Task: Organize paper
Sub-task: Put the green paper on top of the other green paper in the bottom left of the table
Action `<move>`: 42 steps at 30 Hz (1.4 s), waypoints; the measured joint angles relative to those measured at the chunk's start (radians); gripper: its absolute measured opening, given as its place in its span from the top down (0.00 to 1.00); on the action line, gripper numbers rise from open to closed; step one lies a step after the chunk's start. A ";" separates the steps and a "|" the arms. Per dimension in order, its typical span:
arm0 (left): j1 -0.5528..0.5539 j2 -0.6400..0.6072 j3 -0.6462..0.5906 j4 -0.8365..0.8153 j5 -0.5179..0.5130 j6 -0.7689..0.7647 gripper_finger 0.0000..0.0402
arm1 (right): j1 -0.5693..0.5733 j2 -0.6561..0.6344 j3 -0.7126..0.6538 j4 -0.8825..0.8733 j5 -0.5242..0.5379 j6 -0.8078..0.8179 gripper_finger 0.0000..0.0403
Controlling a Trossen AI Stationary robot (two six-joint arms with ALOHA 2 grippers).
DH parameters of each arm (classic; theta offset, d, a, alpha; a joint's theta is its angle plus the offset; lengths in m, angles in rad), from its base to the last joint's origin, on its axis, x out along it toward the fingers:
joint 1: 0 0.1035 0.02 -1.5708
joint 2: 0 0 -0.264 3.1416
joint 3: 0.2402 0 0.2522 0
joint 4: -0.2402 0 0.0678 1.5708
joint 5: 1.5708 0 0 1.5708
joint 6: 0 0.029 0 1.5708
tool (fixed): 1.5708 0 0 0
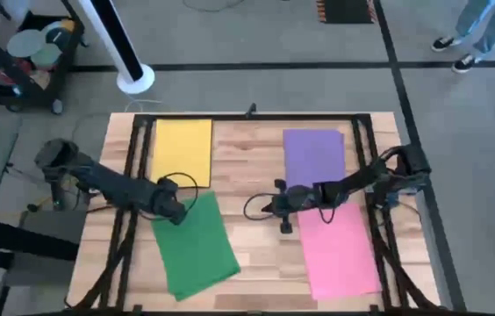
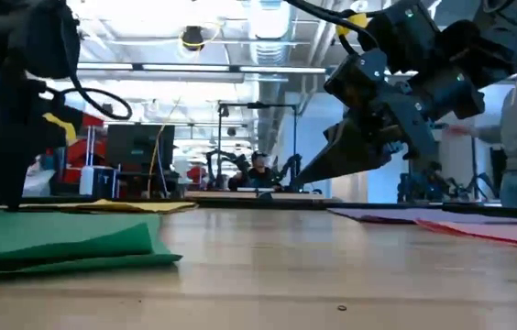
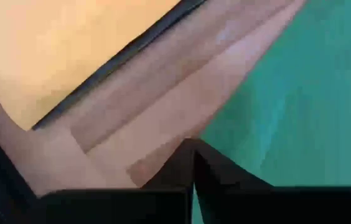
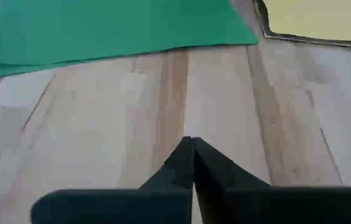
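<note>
Four flat, matte rectangular sheets are laid on the pale, grained wooden table [image 1: 247, 149]: the yellow sheet [image 1: 182, 151] at far left, the purple sheet [image 1: 313, 156] at far right, the green sheet [image 1: 197, 247] skewed at near left, the pink sheet [image 1: 339, 252] at near right. The left gripper [image 1: 175, 216] is seen at the green sheet's far left corner, jaws pressed together. The right gripper [image 1: 274, 207] is held over bare wood left of the purple and pink sheets, jaws likewise closed and empty.

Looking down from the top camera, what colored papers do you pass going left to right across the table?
Yellow paper → green paper → purple paper → pink paper.
</note>
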 joint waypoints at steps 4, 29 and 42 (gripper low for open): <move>-0.012 0.002 -0.001 -0.045 -0.004 -0.034 1.00 | 0.000 0.000 0.000 -0.002 0.000 -0.001 1.00; 0.023 0.409 0.236 -0.310 0.088 -0.044 1.00 | 0.000 0.000 0.000 -0.005 0.002 0.000 1.00; -0.044 0.401 0.246 -0.253 0.111 -0.068 1.00 | 0.008 0.000 0.000 -0.007 0.002 0.000 1.00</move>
